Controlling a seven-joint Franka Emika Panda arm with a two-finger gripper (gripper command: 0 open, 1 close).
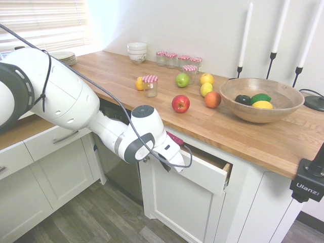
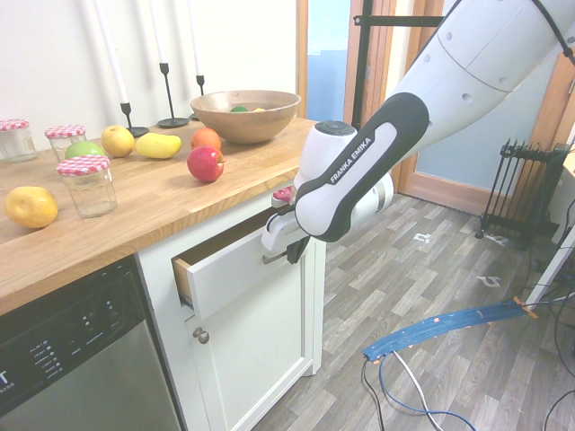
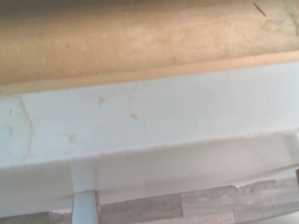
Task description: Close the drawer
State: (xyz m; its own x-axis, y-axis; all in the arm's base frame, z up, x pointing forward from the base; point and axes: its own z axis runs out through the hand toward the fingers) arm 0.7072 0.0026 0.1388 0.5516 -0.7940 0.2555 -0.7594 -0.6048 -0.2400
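The drawer (image 1: 205, 174) under the wooden counter stands partly pulled out, with its white front (image 2: 229, 269) forward of the cabinet face and its pale wood side showing. My gripper (image 2: 290, 249) is at the front's outer face, right beside the silver handle (image 2: 272, 259), and its dark fingers are shut together with nothing visibly held. From the other side, the gripper (image 1: 169, 163) sits at the handle on the front. The wrist view shows the white front (image 3: 149, 116) from close by, the wood edge (image 3: 140, 37) beyond it, and a handle post (image 3: 85, 207).
On the counter (image 1: 253, 136) above lie a red apple (image 1: 180, 103), other fruit, glass jars (image 1: 150, 85) and a wooden bowl (image 1: 261, 99). A cabinet door with a knob (image 2: 201, 335) is below the drawer, and a dishwasher (image 2: 72, 359) is beside it.
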